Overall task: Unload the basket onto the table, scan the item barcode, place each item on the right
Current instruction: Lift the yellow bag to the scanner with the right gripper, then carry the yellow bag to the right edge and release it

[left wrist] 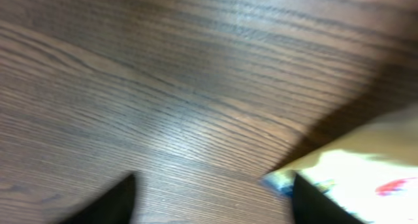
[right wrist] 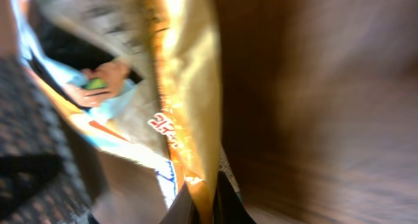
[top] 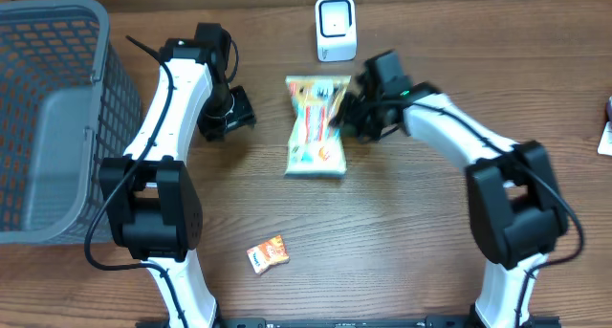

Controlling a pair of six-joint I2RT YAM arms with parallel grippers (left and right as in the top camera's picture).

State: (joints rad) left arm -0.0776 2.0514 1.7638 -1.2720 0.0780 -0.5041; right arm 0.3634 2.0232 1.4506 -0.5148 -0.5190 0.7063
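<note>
small packet (top: 268, 254): orange and white, lying flat on the table (top: 402, 251) near its front edge, between the two arm bases; well apart from everything else; print too small to read.
left arm (top: 170, 103): white links with black joints, reaching from the front edge toward the back, running just beside the basket.
right arm (top: 449, 127): same build, bent inward from the right side toward the middle of the table.
snack bag (top: 316, 127): task item; long foil pouch, yellow and orange with red and green print; held up lengthwise, front to back, over the middle of the table, between the two grippers and just in front of the scanner; whether a barcode is on the side that shows cannot be told.
right gripper (right wrist: 204, 209): closed on the right edge of the snack bag; in the wrist view the gold seam of the bag runs down between the two dark fingertips; that edge is raised off the wood.
left gripper (left wrist: 209, 201): fingers wide apart, holding nothing, bare wood between them; a corner of the snack bag shows near one finger in the wrist view; from above, the gripper sits left of the bag with a gap.
scanner (top: 336, 29): small white upright box with a dark-framed window, at the back of the table, behind the far end of the snack bag, apart from it.
basket (top: 115, 89): grey plastic mesh, far left, partly cut off by the frame.
</note>
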